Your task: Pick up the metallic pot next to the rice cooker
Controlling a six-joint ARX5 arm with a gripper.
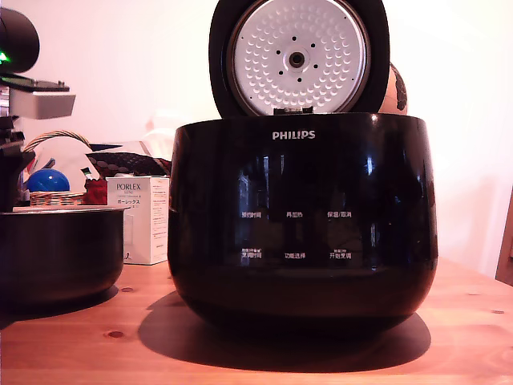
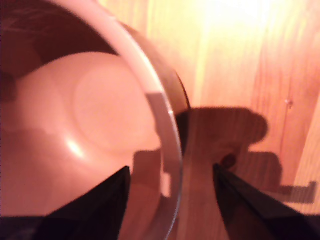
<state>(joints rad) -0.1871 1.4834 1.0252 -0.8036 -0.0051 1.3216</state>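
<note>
The metallic pot sits on the wooden table at the exterior view's far left, just beside the big black rice cooker, whose lid stands tipped up behind it. The arm hangs over the pot, mostly cut off by that view's edge.

From the wrist, the gripper is spread open and straddling the pot's pale rim: one dark finger hangs over the bowl's inside, the other over the bare wood outside. That looks like the right line-up for pinching the wall. How far the tips sit above the rim is hard to judge, since the picture is soft and washed out.

To do it well, I'd say come straight down until the rim is well between the fingers, then close firmly. The wall is curved and smooth, so a shallow bite could slip or tip the pot on lifting.
</note>
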